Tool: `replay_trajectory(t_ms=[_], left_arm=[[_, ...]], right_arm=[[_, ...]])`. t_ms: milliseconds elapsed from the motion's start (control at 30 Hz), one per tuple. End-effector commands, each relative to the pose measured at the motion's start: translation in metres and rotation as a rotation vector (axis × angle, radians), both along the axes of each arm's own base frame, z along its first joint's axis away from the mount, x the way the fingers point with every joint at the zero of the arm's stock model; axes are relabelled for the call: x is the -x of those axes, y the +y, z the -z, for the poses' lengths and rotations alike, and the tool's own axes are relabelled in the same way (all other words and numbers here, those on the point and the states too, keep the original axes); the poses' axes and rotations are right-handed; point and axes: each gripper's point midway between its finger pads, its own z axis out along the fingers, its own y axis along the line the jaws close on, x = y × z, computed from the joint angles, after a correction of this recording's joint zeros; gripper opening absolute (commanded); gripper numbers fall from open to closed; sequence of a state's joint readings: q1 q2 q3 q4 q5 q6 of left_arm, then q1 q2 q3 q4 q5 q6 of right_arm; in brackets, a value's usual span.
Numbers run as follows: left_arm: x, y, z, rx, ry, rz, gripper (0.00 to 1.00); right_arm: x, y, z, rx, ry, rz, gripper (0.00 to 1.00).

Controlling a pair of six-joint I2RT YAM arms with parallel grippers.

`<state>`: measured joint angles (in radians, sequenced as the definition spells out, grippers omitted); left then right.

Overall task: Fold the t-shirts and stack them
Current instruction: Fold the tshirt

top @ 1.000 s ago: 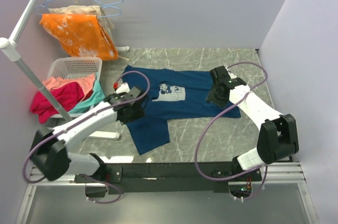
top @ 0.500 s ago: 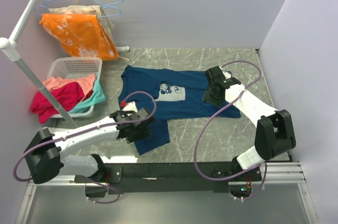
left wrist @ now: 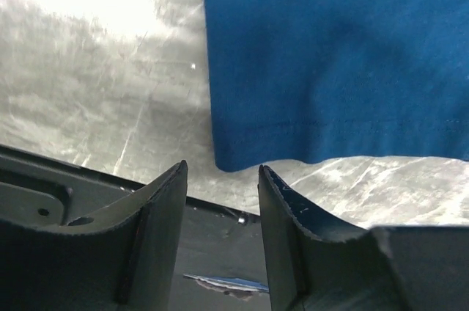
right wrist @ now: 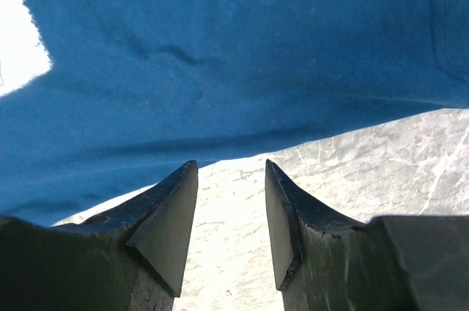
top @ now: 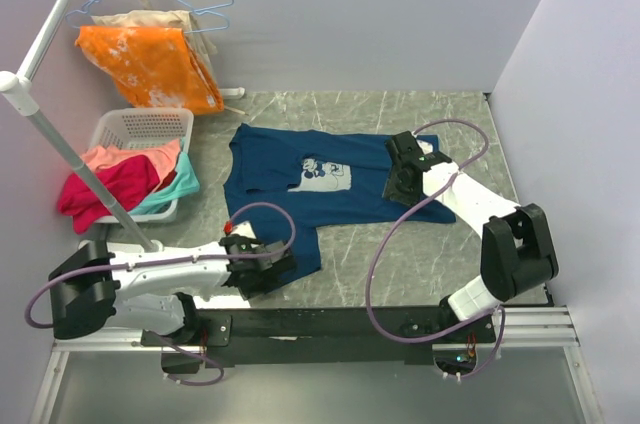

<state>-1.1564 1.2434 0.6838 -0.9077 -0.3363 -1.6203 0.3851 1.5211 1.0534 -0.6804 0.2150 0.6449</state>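
A navy blue t-shirt [top: 340,194] with a pale square print [top: 325,174] lies spread face up on the marble table. One of its sleeves trails toward the near edge. My left gripper [top: 275,269] hovers low beside the sleeve's near hem corner. In the left wrist view that corner [left wrist: 223,161] sits just beyond the open, empty left gripper [left wrist: 222,173]. My right gripper [top: 397,184] hangs over the shirt's right side. In the right wrist view the right gripper [right wrist: 231,168] is open over bare marble, with the shirt's edge [right wrist: 220,54] just ahead.
A white laundry basket [top: 140,126] holding pink, red and teal clothes stands at the left. Behind it an orange garment [top: 150,64] hangs on a hanger. A white pole [top: 60,149] slants across the left side. The black mounting rail [top: 330,322] runs along the near edge.
My left arm has swung from the shirt's left side back toward the near edge, to the sleeve's hem corner, and its jaws have narrowed a little. The right gripper has shifted slightly left.
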Motion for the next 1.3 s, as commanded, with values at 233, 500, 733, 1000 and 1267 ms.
replay_trajectory(t_ms=[233, 500, 733, 1000, 1267], left_arm=[[-0.006, -0.012, 0.01, 0.029, -0.022, -0.077, 0.5], [-0.011, -0.009, 0.02, 0.013, 0.007, -0.087, 0.38], [-0.012, -0.007, 0.014, -0.015, 0.008, -0.091, 0.07], [-0.027, -0.005, -0.018, -0.061, -0.06, -0.088, 0.01], [-0.075, -0.009, -0.084, -0.188, -0.215, -0.03, 0.01]], right_arm=[[-0.003, 0.004, 0.001, 0.014, 0.001, -0.03, 0.49], [-0.002, 0.003, -0.002, 0.013, 0.0, -0.026, 0.48], [-0.001, -0.001, -0.004, 0.031, -0.003, -0.01, 0.47], [0.003, -0.019, -0.01, 0.081, -0.041, 0.097, 0.46], [0.019, -0.063, -0.004, 0.127, -0.03, 0.288, 0.48]])
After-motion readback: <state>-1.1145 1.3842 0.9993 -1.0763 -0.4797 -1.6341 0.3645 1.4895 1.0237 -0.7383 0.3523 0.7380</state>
